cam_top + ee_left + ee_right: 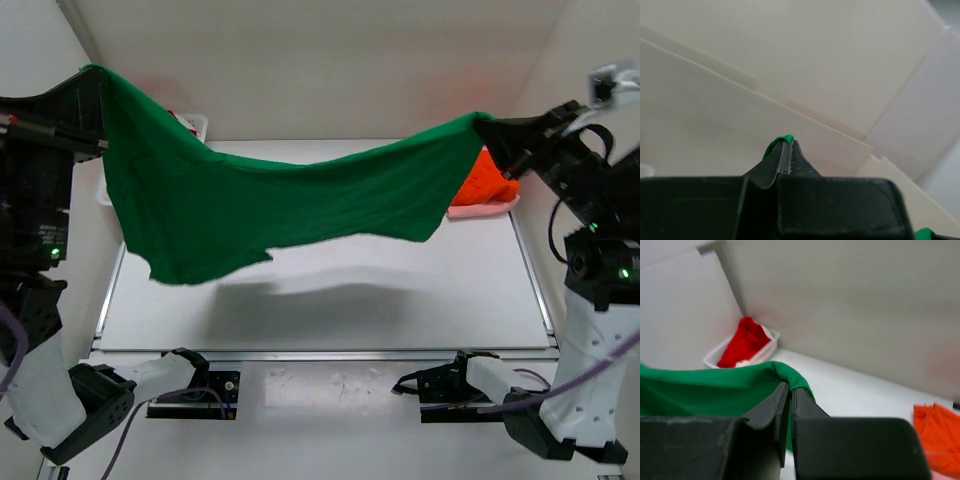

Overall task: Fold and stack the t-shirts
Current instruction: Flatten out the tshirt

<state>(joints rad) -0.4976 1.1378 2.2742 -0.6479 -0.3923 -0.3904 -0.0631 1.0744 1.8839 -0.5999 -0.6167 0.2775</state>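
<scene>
A bright green t-shirt (pixel 270 205) hangs stretched in the air above the table between both grippers, sagging in the middle. My left gripper (pixel 93 72) is shut on its left corner, high at the far left; a bit of green cloth (pixel 782 140) shows at its tips (pixel 788 144). My right gripper (pixel 487 122) is shut on the right corner; the green cloth (pixel 715 390) drapes over its tips (pixel 790 386). An orange t-shirt (pixel 490 182) lies on a pale pink one (pixel 480 209) at the far right of the table. The orange shirt also shows in the right wrist view (pixel 937 442).
A white lattice basket (pixel 757 352) with a red shirt (pixel 742 342) and a bit of white cloth stands at the far left corner, mostly hidden behind the green shirt in the top view (pixel 192 124). White walls enclose the table (pixel 400 300) on three sides.
</scene>
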